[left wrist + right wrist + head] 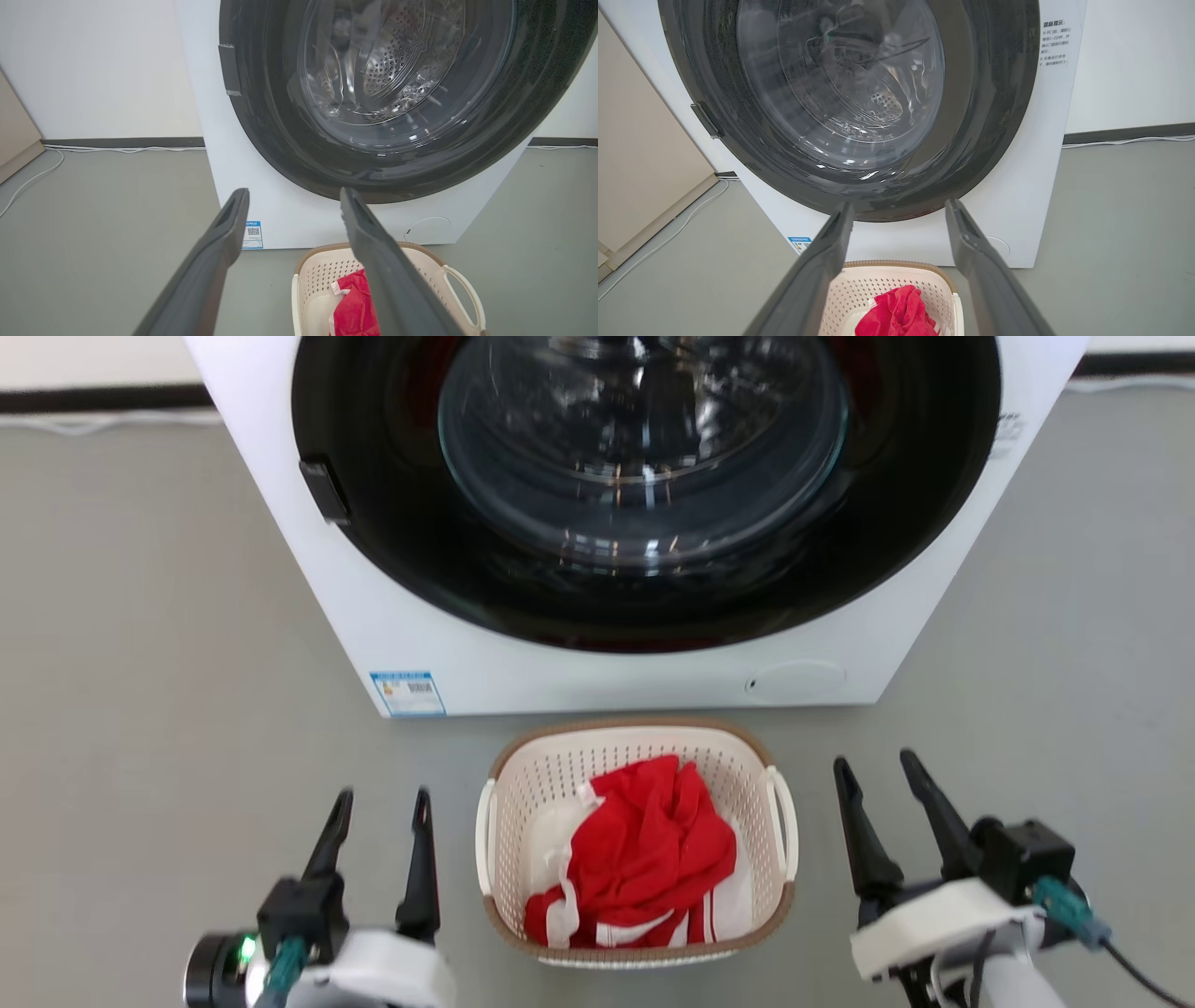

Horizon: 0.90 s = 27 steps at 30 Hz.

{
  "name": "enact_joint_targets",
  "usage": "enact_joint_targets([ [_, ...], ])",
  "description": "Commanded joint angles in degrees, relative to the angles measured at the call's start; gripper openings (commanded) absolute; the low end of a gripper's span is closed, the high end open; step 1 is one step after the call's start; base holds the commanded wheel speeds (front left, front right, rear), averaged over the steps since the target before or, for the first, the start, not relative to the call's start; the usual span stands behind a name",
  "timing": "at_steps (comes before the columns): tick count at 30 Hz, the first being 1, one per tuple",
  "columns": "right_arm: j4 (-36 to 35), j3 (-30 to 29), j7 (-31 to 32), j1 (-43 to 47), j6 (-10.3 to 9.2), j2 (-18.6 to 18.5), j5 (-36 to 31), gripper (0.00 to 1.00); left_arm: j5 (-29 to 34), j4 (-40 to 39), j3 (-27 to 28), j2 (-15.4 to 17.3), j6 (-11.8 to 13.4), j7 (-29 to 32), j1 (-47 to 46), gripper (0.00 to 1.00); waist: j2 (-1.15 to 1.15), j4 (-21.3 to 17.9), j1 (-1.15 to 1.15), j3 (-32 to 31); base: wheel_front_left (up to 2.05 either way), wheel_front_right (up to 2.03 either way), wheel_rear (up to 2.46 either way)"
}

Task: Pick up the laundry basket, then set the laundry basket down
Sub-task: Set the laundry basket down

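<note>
Your left tool (384,795) and right tool (874,761) are nearest you, each with its two fingers spread apart and holding nothing. Between them the laundry basket (560,775) stands on the grey floor (140,663), its white handles (782,821) untouched by either tool. A red garment (653,849) is bunched inside. Just beyond the basket's far rim stands the white washing machine (560,672), with its dark-ringed glass door (644,457).
</note>
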Motion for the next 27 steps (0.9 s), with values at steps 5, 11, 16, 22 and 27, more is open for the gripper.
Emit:
enact_joint_targets([
  [5,-4.9,1.2,-0.7,4.7,0.26,0.2,0.5,1.0,1.2,-4.6,3.0,0.0,1.1,-0.4,5.0,1.0,0.0,-0.8,0.0,-4.2,0.0,0.0,0.0],
  [11,-7.4,0.4,-0.7,9.2,0.26,0.2,1.5,1.0,1.1,-7.0,3.4,-0.3,2.3,-0.4,9.8,1.0,0.0,-1.3,0.0,-7.4,0.0,0.0,0.0],
  [16,-8.3,-0.1,-0.7,11.6,0.26,0.2,2.0,1.0,1.1,-8.2,3.4,-0.4,2.8,-0.4,12.0,1.0,0.0,-1.4,0.0,-9.4,0.0,0.0,0.0],
  [22,-8.5,0.3,-0.7,12.5,0.26,0.2,2.0,1.0,1.4,-8.8,3.5,-0.4,3.0,-0.4,13.0,1.0,0.0,-1.3,0.0,-10.1,0.0,0.0,0.0],
  [27,-8.3,0.6,-0.7,12.3,0.26,0.2,2.2,1.0,2.4,-9.2,3.4,-0.5,3.1,-0.4,13.0,1.0,0.0,-1.4,0.0,-10.2,0.0,0.0,0.0],
])
